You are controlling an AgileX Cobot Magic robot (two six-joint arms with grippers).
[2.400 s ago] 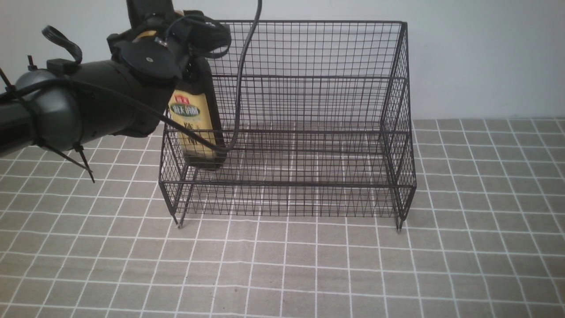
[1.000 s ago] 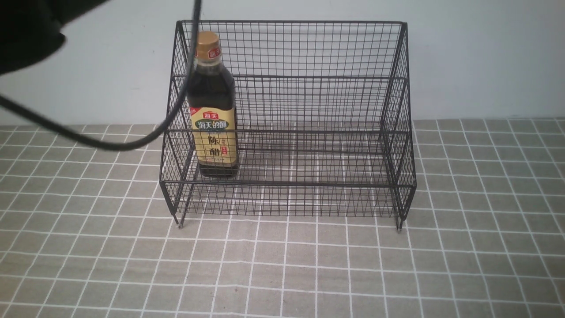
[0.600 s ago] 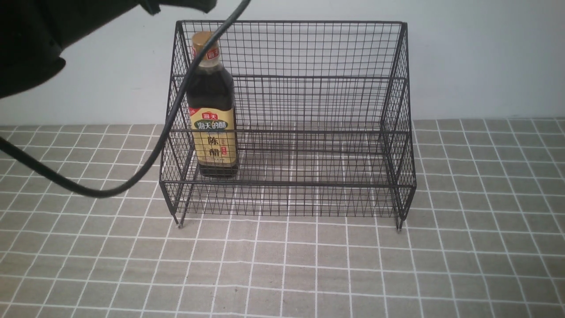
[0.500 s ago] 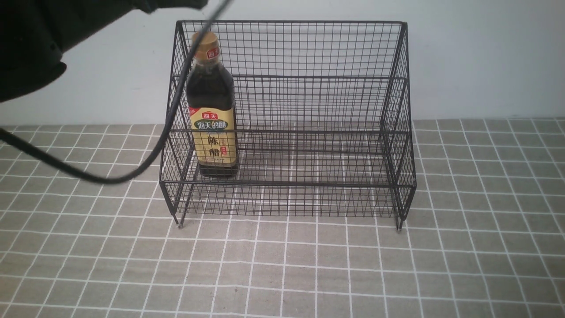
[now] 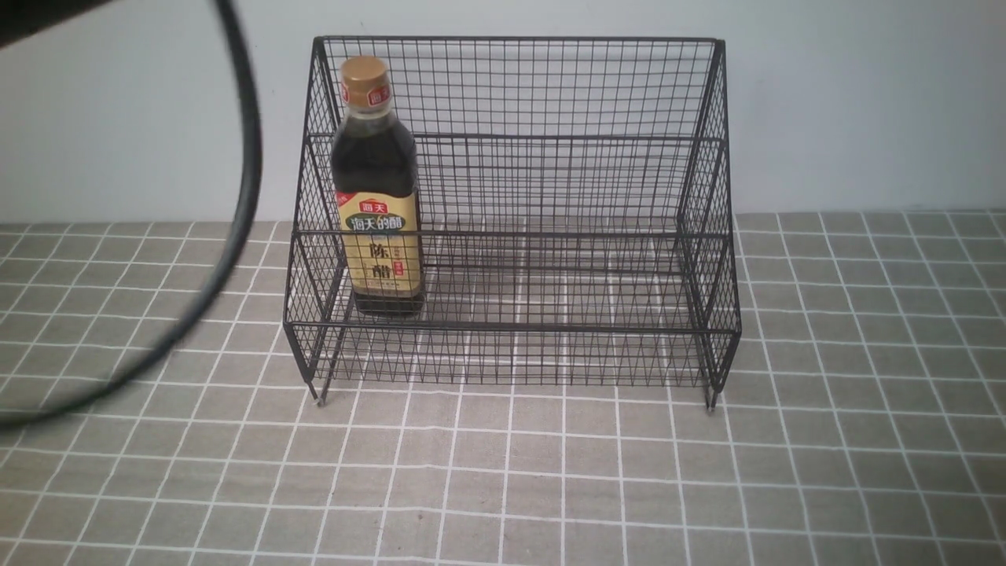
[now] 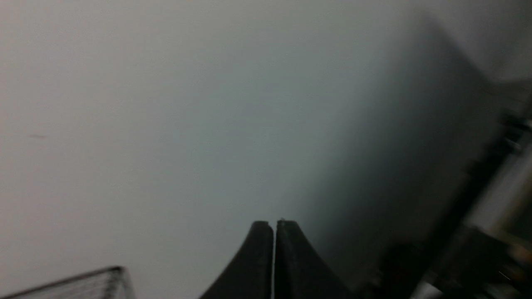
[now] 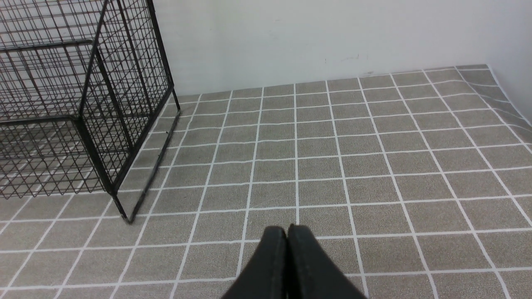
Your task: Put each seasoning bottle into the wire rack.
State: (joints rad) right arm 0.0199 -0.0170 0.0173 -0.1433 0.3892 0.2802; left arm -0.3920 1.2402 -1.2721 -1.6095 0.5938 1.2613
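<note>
The seasoning bottle (image 5: 377, 189), dark liquid with a gold cap and a tan label, stands upright inside the black wire rack (image 5: 550, 330) at its left end. My left gripper (image 6: 274, 224) is shut and empty, pointing at the bare wall, with a rack corner (image 6: 108, 276) at the picture's edge. It is out of the front view; only its black cable (image 5: 236, 204) hangs there. My right gripper (image 7: 286, 229) is shut and empty, low over the checked cloth to the right of the rack (image 7: 83, 116).
A grey checked cloth (image 5: 864, 393) covers the table. A pale wall (image 5: 864, 94) stands right behind the rack. The cloth's far right edge curls up by the wall (image 7: 503, 95). Blurred dark equipment (image 6: 490, 207) shows in the left wrist view.
My left arm let go of the bottle in the rack, rose and drew back out of the front view. Its cable swung to the left. The bottle stays upright.
</note>
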